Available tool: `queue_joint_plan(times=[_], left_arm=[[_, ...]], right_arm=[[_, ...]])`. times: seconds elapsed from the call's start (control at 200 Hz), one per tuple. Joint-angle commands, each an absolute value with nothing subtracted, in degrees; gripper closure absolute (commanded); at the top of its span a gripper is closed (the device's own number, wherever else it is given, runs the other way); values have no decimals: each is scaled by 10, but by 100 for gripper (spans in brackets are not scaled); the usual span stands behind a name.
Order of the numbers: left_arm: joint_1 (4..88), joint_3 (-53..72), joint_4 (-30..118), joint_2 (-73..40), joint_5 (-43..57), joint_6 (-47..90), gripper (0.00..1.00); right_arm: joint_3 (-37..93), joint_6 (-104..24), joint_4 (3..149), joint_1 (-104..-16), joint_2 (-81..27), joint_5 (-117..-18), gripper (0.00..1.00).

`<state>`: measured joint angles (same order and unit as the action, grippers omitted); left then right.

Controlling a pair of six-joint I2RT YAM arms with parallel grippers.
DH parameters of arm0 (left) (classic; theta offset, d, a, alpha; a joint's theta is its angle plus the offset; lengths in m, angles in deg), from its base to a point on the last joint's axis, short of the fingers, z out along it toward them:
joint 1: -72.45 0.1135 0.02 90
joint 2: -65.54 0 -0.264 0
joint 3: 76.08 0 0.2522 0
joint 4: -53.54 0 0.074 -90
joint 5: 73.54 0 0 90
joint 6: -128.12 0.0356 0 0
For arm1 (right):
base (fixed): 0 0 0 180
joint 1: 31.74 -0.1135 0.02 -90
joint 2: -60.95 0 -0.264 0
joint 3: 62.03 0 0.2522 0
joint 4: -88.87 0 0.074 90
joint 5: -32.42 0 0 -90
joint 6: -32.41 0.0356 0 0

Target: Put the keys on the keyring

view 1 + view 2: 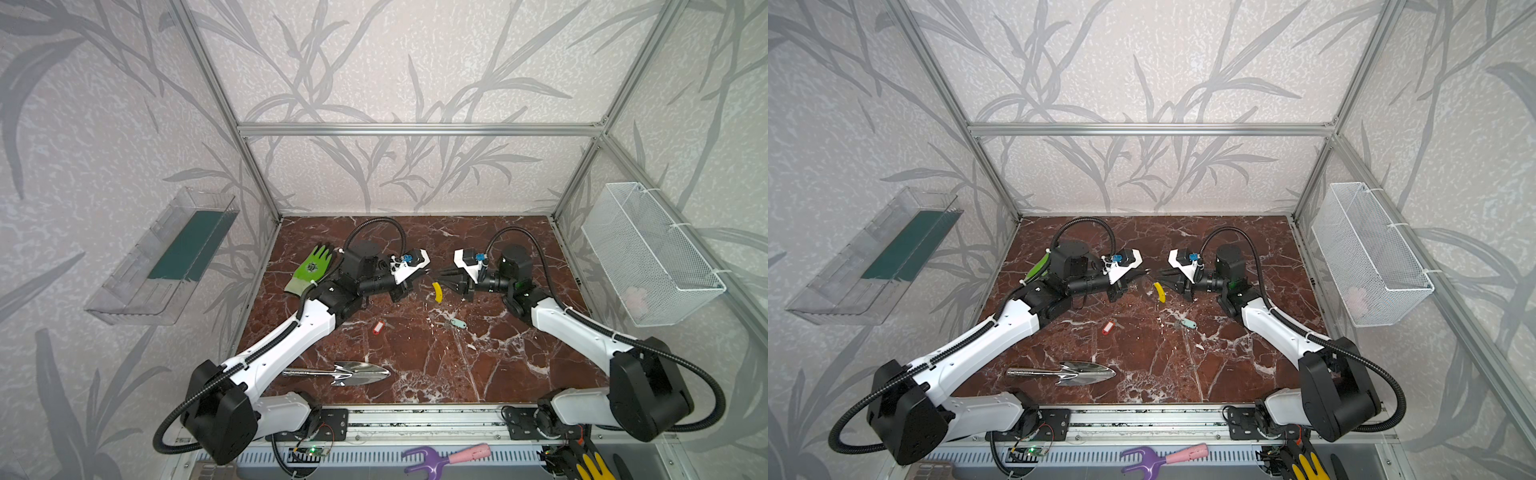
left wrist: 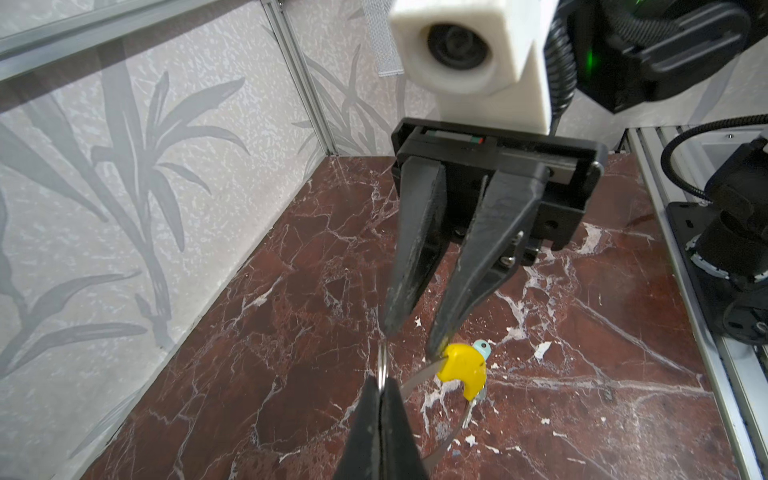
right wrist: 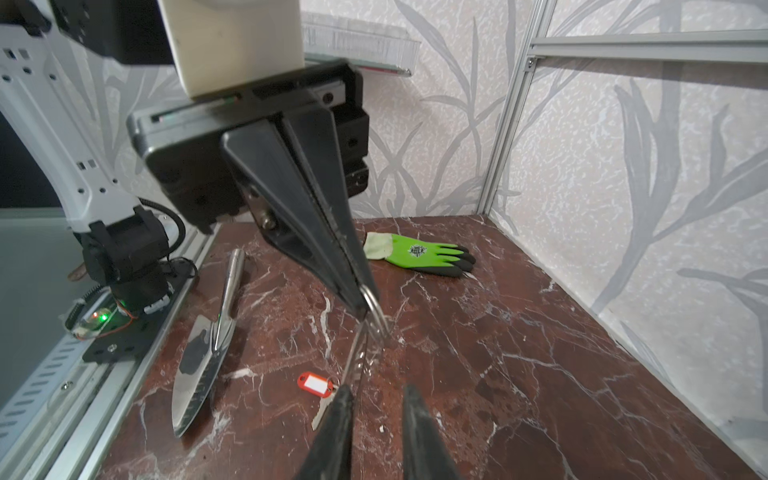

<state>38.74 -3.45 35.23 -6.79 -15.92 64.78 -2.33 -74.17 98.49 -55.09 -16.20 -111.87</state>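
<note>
Grey metal with one yellow segment, the keyring [image 2: 459, 368] hung between the arms above the marble table [image 1: 436, 374]. The left gripper [image 3: 365, 305] was clamped on its rim. The right gripper [image 2: 411, 336] stood with jaws apart, one tip touching the yellow part. The red-tagged key [image 1: 377, 327] and mint-tagged key [image 1: 457, 323] lay on the table.
</note>
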Motion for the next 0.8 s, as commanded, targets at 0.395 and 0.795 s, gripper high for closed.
queue_joint_plan(times=[0.395,0.795], left_arm=[[369,59,194,-110,-170,712,100],[357,70,172,-114,-175,726,100]], right_arm=[[9,-804,896,-570,-130,-1118,76],[8,-814,886,-573,-124,-1100,78]])
